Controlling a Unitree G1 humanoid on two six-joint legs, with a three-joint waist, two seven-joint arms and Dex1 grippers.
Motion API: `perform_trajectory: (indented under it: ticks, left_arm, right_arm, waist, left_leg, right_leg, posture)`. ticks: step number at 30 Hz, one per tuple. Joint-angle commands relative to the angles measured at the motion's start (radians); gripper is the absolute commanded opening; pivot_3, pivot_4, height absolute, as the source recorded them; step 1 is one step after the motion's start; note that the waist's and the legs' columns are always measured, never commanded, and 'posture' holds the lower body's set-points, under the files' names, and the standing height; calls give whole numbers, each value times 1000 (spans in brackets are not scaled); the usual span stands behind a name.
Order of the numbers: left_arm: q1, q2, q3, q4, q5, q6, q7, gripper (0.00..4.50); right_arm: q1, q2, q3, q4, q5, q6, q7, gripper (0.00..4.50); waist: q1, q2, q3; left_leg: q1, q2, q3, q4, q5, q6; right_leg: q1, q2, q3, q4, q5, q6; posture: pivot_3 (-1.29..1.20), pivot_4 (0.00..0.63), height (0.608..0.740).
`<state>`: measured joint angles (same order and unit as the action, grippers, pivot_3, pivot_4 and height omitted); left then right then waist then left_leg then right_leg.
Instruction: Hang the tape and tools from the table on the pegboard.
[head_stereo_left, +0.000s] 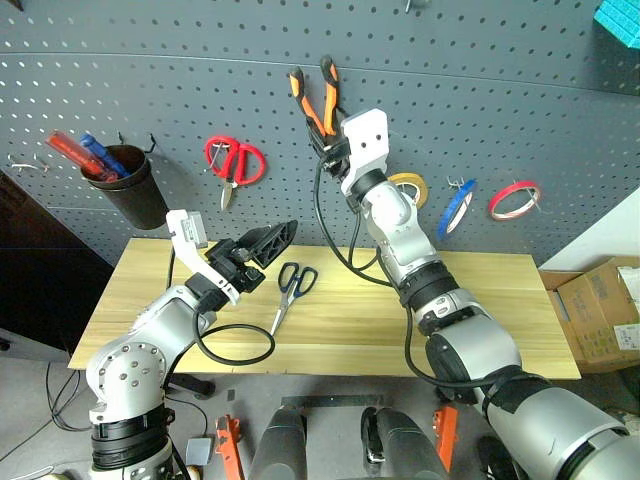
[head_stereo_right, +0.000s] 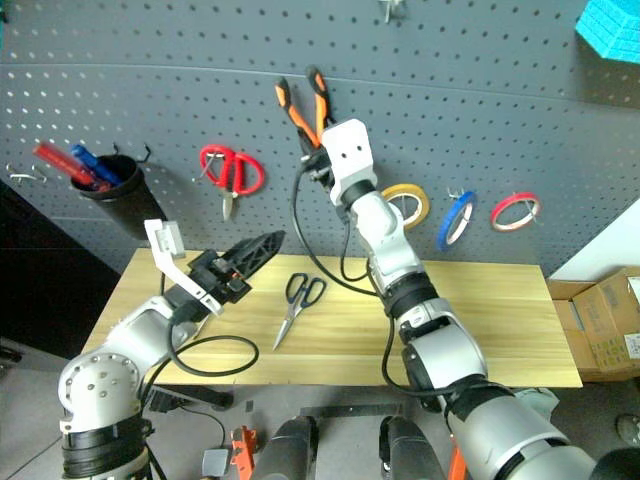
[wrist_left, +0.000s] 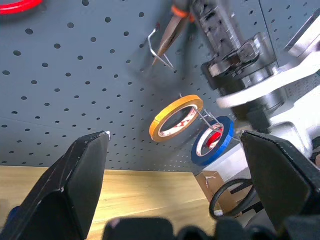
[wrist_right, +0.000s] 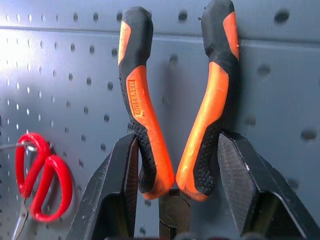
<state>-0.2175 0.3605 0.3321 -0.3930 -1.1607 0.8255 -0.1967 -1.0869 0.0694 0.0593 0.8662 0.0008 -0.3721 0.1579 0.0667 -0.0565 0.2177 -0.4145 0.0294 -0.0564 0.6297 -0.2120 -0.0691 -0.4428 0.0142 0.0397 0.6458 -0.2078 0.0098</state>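
Note:
Small pliers (head_stereo_left: 312, 98) with orange-and-black handles stand handles-up against the dark grey pegboard (head_stereo_left: 520, 90), and my right gripper (head_stereo_left: 324, 140) is shut on their lower end. The wrist view shows both handles (wrist_right: 150, 130) between the black fingers (wrist_right: 112, 195). Dark-handled scissors (head_stereo_left: 291, 287) lie flat on the light wood table (head_stereo_left: 480, 300). Just left of them and above the tabletop, my left gripper (head_stereo_left: 272, 240) hangs open with nothing between its fingers (wrist_left: 75, 185). A blue tape roll (head_stereo_left: 457, 208) hangs on a pegboard hook.
Red-handled scissors (head_stereo_left: 235, 160), a yellow tape roll (head_stereo_left: 409, 187) and a red tape roll (head_stereo_left: 514, 199) hang on the board. A black cup (head_stereo_left: 130, 188) with red and blue items hangs at the left. Cardboard boxes (head_stereo_left: 600, 310) stand past the table's right end.

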Motion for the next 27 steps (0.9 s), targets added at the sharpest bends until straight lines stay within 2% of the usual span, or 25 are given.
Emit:
perform_trajectory:
  ticks: [1,8,16,19,22,27]
  left_arm:
    - [-4,14,13,-38,-20,-17,4,4500]
    - [-6,28,7,-23,-19,-17,2,4500]
    - [-33,50,-28,9,50,-23,-6,4500]
    - [-53,87,-82,48,227,-60,39,4500]
    - [-57,164,-187,104,440,-98,38,4500]
    - [-68,107,-343,181,603,-87,49,4500]
  right_arm:
    - [32,-12,-11,-11,-10,-28,-13,1935]
    - [117,-24,25,-55,-66,83,-24,1935]
    - [159,-34,20,-137,-64,172,-5,4465]
    - [232,-59,20,-284,-32,264,60,4465]
    - [336,-103,31,-499,-6,397,134,4465]
    - [564,-250,66,-1023,174,742,351,4465]
  waist:
    - [3,0,0]
    - [10,1,-4]
    - [9,1,-11]
    - [11,2,-11]
    - [11,3,-12]
    - [11,7,-11]
  left_leg:
    - [0,0,0,0,0,0]
    - [2,0,0,0,1,1]
    - [5,0,1,0,1,2]
    - [6,0,1,0,2,2]
    - [6,0,1,-1,2,2]
    - [4,-2,2,-1,1,2]
  right_leg:
    - [0,0,0,0,0,0]
    - [2,0,0,1,1,-1]
    - [4,0,1,1,1,-2]
    - [4,1,1,2,1,-2]
    - [4,1,1,2,1,-2]
    - [4,-1,2,-1,1,-1]
  posture:
    - [269,124,740]
    - [253,122,740]
    - [234,121,740]
    - [234,122,740]
    - [221,135,740]
    - [169,159,740]
